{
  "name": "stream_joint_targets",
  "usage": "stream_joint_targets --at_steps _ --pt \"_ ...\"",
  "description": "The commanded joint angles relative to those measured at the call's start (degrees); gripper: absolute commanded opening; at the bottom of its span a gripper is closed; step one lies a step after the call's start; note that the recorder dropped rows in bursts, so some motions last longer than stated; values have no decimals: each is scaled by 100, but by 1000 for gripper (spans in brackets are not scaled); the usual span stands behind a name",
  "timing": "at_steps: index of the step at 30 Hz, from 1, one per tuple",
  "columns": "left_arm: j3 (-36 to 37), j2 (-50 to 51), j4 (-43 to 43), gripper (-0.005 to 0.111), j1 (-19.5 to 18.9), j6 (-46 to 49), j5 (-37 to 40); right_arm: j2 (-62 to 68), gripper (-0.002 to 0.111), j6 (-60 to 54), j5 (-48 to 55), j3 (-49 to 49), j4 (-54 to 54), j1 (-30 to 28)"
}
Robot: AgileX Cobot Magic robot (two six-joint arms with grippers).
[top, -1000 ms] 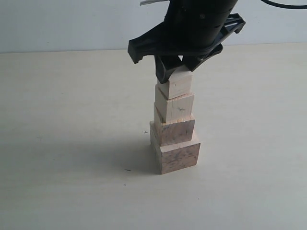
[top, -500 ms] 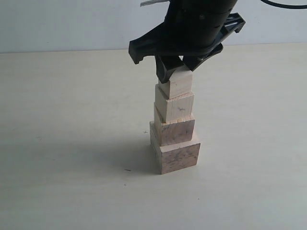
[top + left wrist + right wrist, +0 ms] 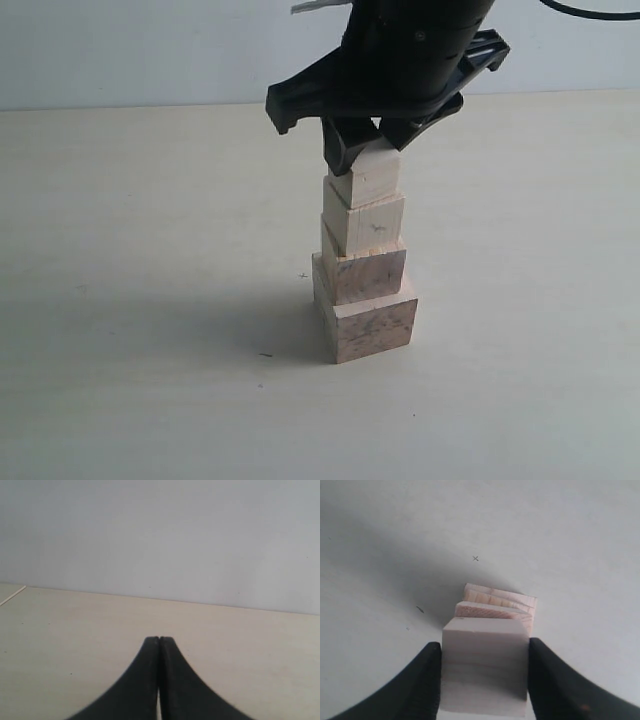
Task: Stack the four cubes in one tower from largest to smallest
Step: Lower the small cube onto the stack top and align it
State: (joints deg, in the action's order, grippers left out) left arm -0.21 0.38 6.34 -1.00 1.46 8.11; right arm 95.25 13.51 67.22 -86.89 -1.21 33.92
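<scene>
Step 4 of 4: right gripper (image 3: 368,152), upper centre, grips the smallest cube (image 3: 368,182) atop 3 stacked cubes (image 3: 366,272). Next: release gently, lift straight. Left gripper (image 3: 159,641) closed, empty.

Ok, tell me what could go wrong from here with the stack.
1. The right pincer clamps the smallest pale wooden cube on top of the stepped tower; a finger sticking at release could drag it off.
2. The cubes sit off-centre and slightly twisted on each other, so a sideways nudge may topple the column.
</scene>
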Motion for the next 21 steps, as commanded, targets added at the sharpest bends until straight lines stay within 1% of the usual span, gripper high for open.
stream_joint_targets --at_steps 1,20,21 --pt "21 -38 32 0 38 -13 -4 -6 36 -34 0 -34 -18 10" --pt "21 -38 32 0 38 -12 -4 -6 36 -34 23 -34 -64 10" --pt "21 -38 32 0 38 -12 -4 -6 37 -34 23 -34 -64 10"
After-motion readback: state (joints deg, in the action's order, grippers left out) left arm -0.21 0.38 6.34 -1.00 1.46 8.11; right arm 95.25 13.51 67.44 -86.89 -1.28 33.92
